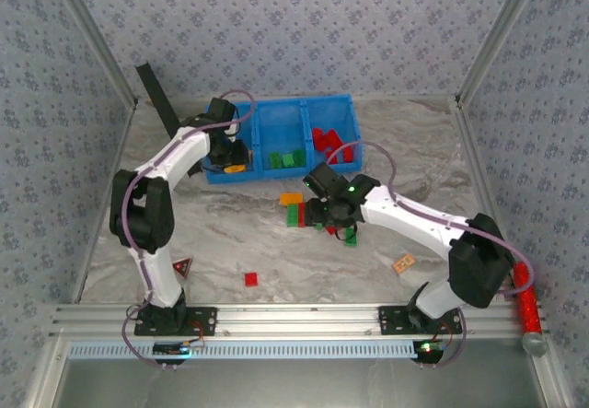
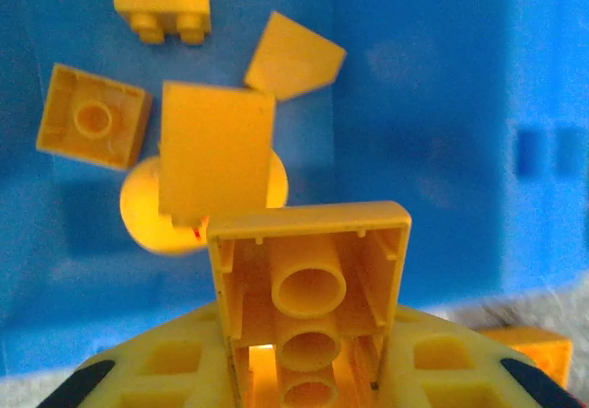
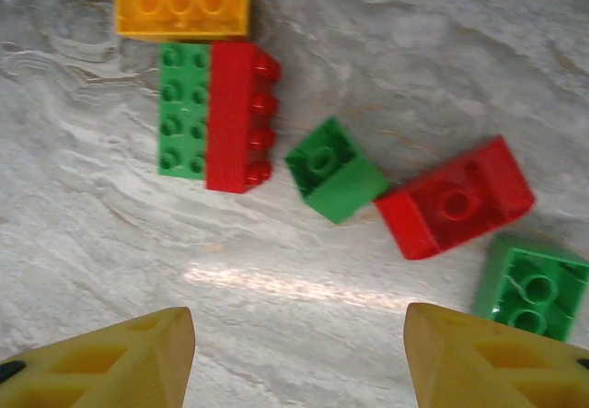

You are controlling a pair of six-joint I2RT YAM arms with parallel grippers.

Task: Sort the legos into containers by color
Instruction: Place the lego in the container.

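Gripping an orange brick by its flat sides, the left pincer hangs over the bin's left compartment; five orange pieces lie beyond it. The right pincer gapes wide above the table, with six bricks ahead of it: three green, two red, one orange. Being small hollow plastic, they look light, rigid and slick, so a squeeze across opposite smooth walls, not studs, should hold best.
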